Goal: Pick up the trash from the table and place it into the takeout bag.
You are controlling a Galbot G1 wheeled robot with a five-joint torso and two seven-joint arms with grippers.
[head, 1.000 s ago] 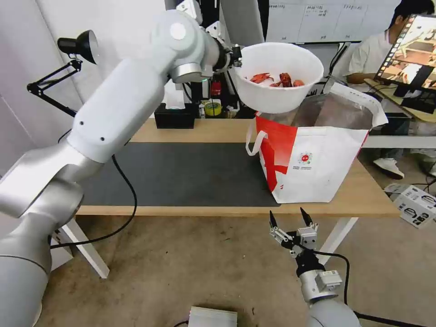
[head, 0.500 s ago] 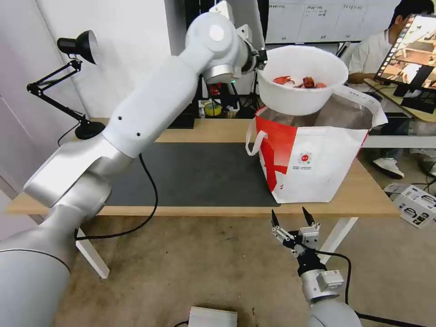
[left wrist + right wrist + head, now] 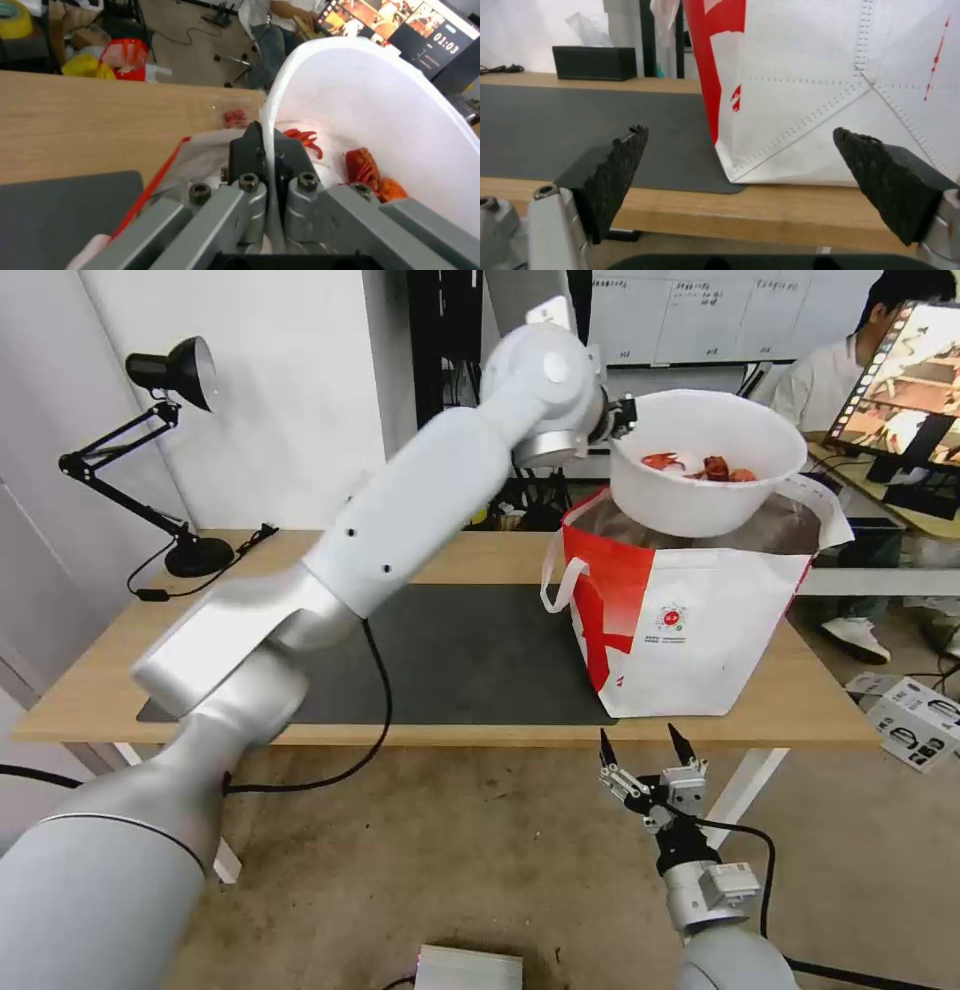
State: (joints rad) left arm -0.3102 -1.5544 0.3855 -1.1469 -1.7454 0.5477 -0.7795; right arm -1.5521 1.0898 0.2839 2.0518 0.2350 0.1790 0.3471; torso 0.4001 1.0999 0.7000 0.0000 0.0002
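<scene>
Bowl (image 3: 706,480) rim pinched between left gripper (image 3: 267,150) fingers above takeout bag (image 3: 700,620).

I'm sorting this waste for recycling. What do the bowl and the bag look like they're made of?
The white bowl, clamped at its rim by the left gripper, looks like thin, smooth plastic: its wall glows translucent. The takeout bag seems a stitched woven or nonwoven fabric with a matte printed skin and a silvery foil-like lining.

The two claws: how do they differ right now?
The left claw is shut on the white bowl's rim, high over the takeout bag; the right claw is open, empty, low before the table edge. Both have dark fingertips.
</scene>
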